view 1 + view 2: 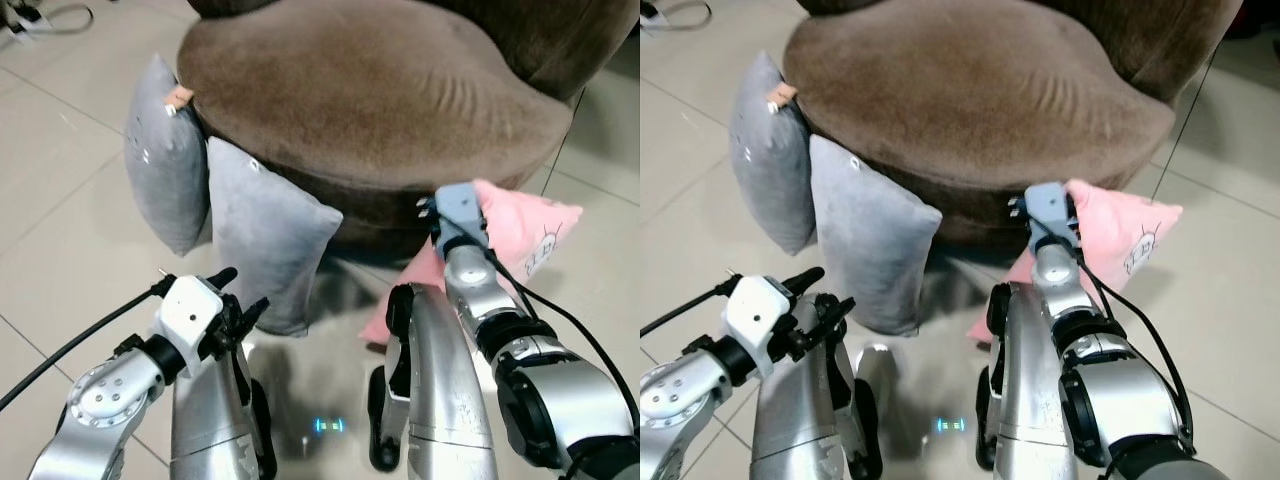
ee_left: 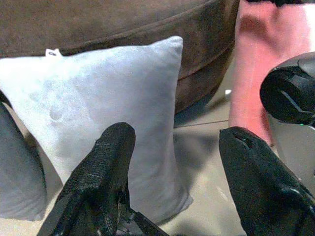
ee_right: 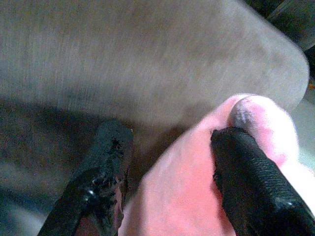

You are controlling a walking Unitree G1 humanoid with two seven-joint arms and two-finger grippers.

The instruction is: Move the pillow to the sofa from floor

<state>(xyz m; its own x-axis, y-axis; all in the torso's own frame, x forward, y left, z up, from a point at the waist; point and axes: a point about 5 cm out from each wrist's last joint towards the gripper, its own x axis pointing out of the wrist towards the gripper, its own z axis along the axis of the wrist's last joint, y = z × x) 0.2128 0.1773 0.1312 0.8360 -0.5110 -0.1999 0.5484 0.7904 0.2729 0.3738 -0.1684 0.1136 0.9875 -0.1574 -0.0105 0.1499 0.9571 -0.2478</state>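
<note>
Right wrist view: pink pillow [image 3: 182, 196] between right end effector [image 3: 167, 167] fingers.

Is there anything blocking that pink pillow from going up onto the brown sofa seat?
Nothing visible does. The pink pillow leans against the sofa's front, with the right gripper closing its fingers around the pillow's upper corner. The seat above is bare. Both grey pillows lean further to the robot's left, out of the way.

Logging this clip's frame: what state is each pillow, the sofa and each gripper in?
Pink pillow: off the seat, against the sofa front, right gripper jaws around its edge.
Two grey pillows: upright, leaning on the sofa.
Sofa: seat bare.
Left gripper: open, holding nothing, facing a grey pillow.
</note>
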